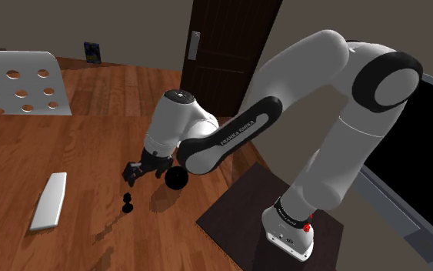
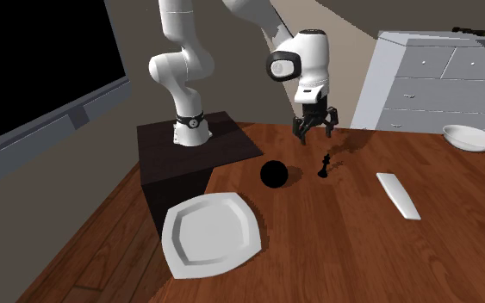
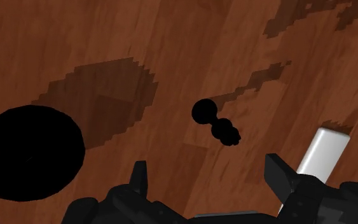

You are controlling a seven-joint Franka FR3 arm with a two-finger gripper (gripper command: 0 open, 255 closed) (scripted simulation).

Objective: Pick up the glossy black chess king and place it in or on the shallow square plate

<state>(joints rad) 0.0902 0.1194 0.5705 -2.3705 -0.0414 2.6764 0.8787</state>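
Observation:
The black chess king [image 2: 324,163] stands upright on the wooden table [image 2: 344,241]; it also appears as a small dark piece [image 1: 128,203] in the shoulder view. My gripper [image 2: 315,129] hangs open in the air above and slightly behind it, holding nothing. Through the wrist camera the king [image 3: 217,123] lies just ahead of the gap between the two spread fingers of the gripper [image 3: 209,178]. The white square plate [image 2: 210,234] sits near the table's front edge in the second exterior view, well apart from the king and gripper [image 1: 134,175].
A black ball [image 2: 274,174] rests between the king and the plate, close to the gripper. A flat white bar [image 2: 398,194] lies past the king, and a white bowl [image 2: 471,136] farther off. A grey dresser [image 2: 438,77] stands behind, the robot's dark stand [image 2: 189,151] beside the table.

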